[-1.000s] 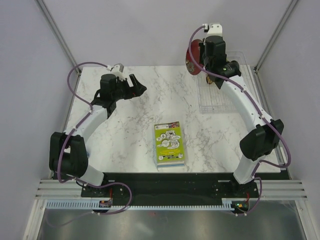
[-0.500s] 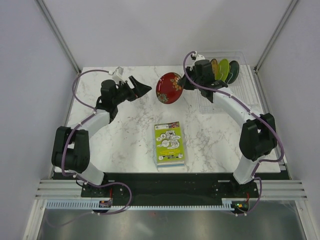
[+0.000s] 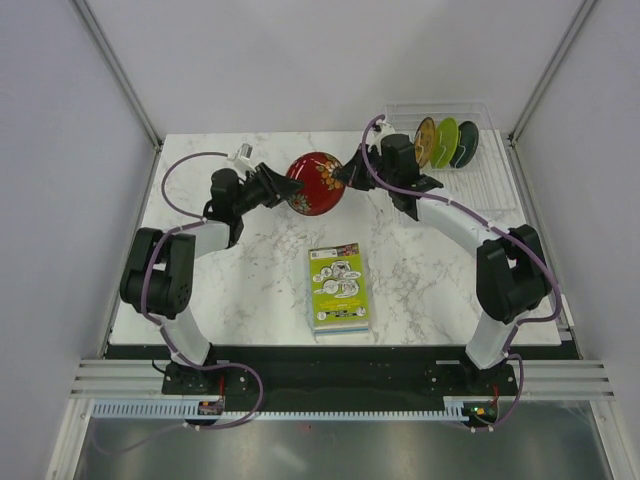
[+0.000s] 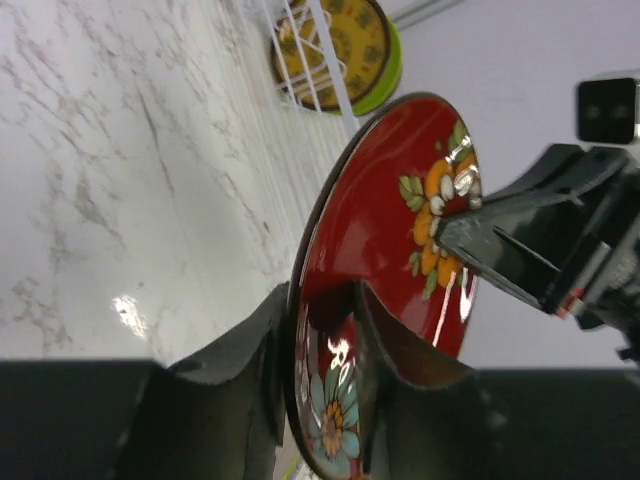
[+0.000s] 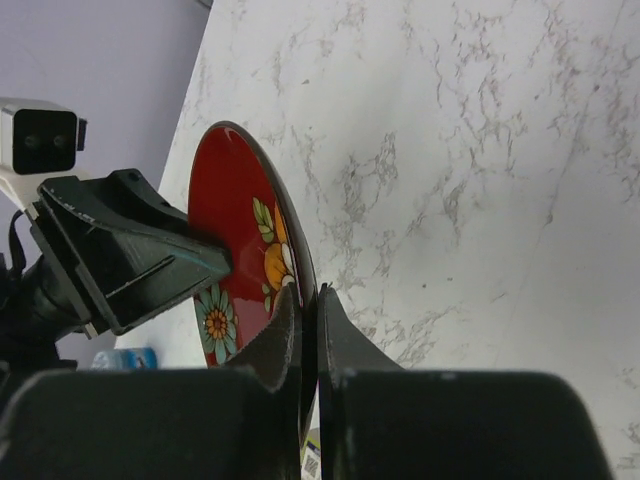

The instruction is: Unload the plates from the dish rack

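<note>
The dark red flowered plate [image 3: 315,183] [image 4: 390,210] [image 5: 235,240] hangs on edge above the back middle of the table, between my two grippers. My right gripper [image 3: 350,175] [image 5: 308,292] is shut on its right rim. My left gripper [image 3: 285,183] [image 4: 318,290] straddles the opposite rim. Its jaws are nearly shut, and a gap still shows on the plate's inner face. The yellow-brown plate [image 3: 426,141] [image 4: 335,50] and the lime green plate [image 3: 446,142] [image 4: 392,72] stand upright in the clear dish rack [image 3: 480,185] at the back right.
A lime-green book [image 3: 339,288] lies flat on the marble table near the front middle. A dark dish [image 3: 466,143] stands behind the green plate in the rack. Grey walls close in the left, right and back.
My right arm has carried the red plate from above the rack leftward to mid-table. My left arm has swung right to meet it, and its jaws have narrowed around the rim.
</note>
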Available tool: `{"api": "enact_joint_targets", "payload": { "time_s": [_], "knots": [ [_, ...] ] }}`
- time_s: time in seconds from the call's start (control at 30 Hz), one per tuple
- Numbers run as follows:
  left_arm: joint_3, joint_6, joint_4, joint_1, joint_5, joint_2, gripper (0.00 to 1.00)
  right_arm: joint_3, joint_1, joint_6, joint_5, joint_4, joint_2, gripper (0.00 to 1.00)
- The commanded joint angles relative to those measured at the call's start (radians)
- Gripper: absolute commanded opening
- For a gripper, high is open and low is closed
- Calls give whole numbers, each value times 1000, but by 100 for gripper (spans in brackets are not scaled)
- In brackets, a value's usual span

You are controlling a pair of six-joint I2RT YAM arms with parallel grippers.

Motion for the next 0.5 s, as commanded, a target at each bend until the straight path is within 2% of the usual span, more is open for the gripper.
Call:
{"api": "enact_joint_targets", "payload": {
  "time_s": [0.0,0.03,0.13,0.17,0.2,0.23,0.27,0.3,0.47],
  "knots": [
    [-6,-93,173,7,49,32,12,-20,-1,101,-90,189,-55,0],
    [-7,-96,172,10,49,33,2,-21,-3,101,-87,187,-55,0],
    [-13,-93,152,24,40,19,2,-18,-3,88,-81,175,-55,1],
    [-15,-84,126,30,34,11,2,-12,-4,82,-75,149,-57,7],
    [-12,-55,94,48,16,5,2,6,-6,67,-50,128,-57,28],
    [-9,-40,27,59,5,-3,2,17,-12,30,-36,103,-57,38],
    [0,-12,0,72,-1,-10,2,31,-14,9,-10,42,-58,66],
    [5,2,-21,104,-7,-13,2,52,-27,-5,11,16,-61,69],
    [48,98,-178,216,-49,-18,2,84,-104,-97,84,-96,-84,70]
  ]
}}
